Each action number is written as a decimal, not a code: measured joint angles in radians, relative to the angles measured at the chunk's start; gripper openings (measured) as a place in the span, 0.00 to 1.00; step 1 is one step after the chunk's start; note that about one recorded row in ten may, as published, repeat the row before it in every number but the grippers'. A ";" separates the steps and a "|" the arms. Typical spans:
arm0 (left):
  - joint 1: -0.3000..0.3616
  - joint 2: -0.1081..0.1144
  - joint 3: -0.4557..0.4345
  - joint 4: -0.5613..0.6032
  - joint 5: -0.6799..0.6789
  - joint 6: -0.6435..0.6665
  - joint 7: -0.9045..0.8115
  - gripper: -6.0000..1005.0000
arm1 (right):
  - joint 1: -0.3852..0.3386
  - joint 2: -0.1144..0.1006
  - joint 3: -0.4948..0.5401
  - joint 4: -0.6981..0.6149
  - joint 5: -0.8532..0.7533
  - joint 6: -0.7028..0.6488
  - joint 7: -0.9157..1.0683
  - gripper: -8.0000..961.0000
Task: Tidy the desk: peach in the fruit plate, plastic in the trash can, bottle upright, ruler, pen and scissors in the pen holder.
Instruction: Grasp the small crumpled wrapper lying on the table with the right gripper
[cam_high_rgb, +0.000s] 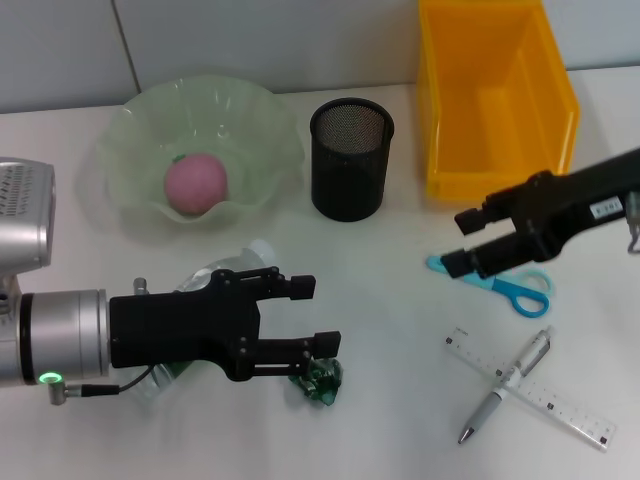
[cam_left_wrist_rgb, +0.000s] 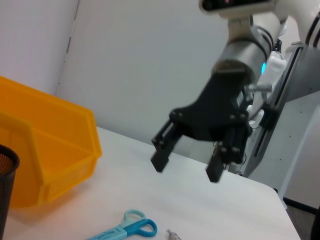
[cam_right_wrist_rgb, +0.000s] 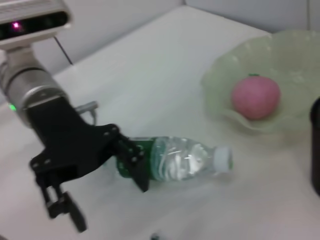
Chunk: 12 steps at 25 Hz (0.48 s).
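The peach (cam_high_rgb: 196, 181) sits in the green fruit plate (cam_high_rgb: 135, 120) at the back of the bench (cam_high_rgb: 380, 420). The left pincer (cam_high_rgb: 312, 316), jaws spread and empty, hangs above the lying bottle (cam_high_rgb: 235, 268) and the crumpled plastic (cam_high_rgb: 322, 378) just beside it. The right pincer (cam_high_rgb: 463, 242), also parted and holding nothing, hovers over the blade end of the scissors (cam_high_rgb: 505, 286). Pen (cam_high_rgb: 505, 385) lies across the ruler (cam_high_rgb: 530, 385) near the front edge. Pen holder (cam_high_rgb: 350, 158) and yellow trash can (cam_high_rgb: 495, 95) stand behind, open bench between them.
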<state>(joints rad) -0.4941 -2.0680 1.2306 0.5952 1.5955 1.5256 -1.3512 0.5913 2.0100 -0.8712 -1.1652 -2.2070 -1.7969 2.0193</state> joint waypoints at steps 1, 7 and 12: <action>0.000 0.000 0.000 0.000 0.000 0.000 0.002 0.78 | 0.014 -0.002 -0.005 -0.012 -0.013 0.000 0.027 0.78; 0.002 0.003 0.001 0.002 0.000 0.005 0.004 0.78 | 0.161 -0.019 -0.027 0.024 -0.106 -0.032 0.116 0.78; 0.002 0.012 -0.001 0.010 0.000 0.021 -0.006 0.78 | 0.227 -0.028 -0.080 0.109 -0.120 -0.069 0.098 0.78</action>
<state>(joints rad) -0.4917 -2.0563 1.2292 0.6056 1.5955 1.5462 -1.3571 0.8180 1.9819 -0.9508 -1.0557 -2.3269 -1.8657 2.1173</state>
